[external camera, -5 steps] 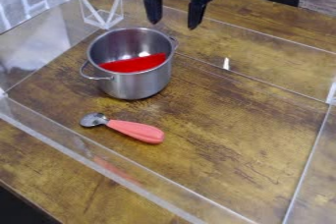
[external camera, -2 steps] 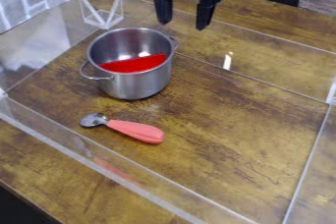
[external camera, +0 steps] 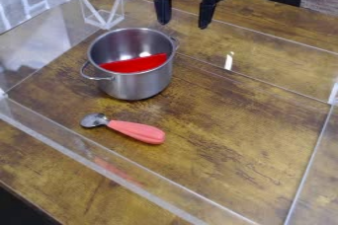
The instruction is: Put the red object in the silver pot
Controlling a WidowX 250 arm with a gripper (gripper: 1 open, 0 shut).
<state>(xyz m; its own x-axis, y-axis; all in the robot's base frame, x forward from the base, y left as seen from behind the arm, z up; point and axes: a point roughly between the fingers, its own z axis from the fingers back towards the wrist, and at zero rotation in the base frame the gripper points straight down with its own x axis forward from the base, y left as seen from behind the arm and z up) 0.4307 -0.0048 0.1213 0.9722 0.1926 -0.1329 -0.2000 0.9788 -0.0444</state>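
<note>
Coral-red and silver, the spoon lay flat on the wooden surface [external camera: 238,120], its small round metal head pointing toward the left edge of the view and its rounded handle running to the right. It rested just in front of the silver pot [external camera: 129,62], apart from the pot's wall and touching nothing else. The pot stood upright, and the red object [external camera: 134,63] showed on its floor.

Over the last second little had changed. The gripper [external camera: 184,18] had drifted a touch to the right in the view and then held its place; the utensil and the pot had not shifted at all. For the task, that suggested the placing was already done: nothing was lifted, nothing was in contact, and the whole of the work probably lay behind.

The gripper hung at the far side of the scene, pointing down, its two dark fingers spread wide with nothing between them. It sat beyond the pot and a little to the right of it, so the pot stood between it and the utensil. The spoon was well apart from it, toward the near side of the view and lower on the surface. Reaching it was likely not needed, as the red object was already in the pot.
</note>
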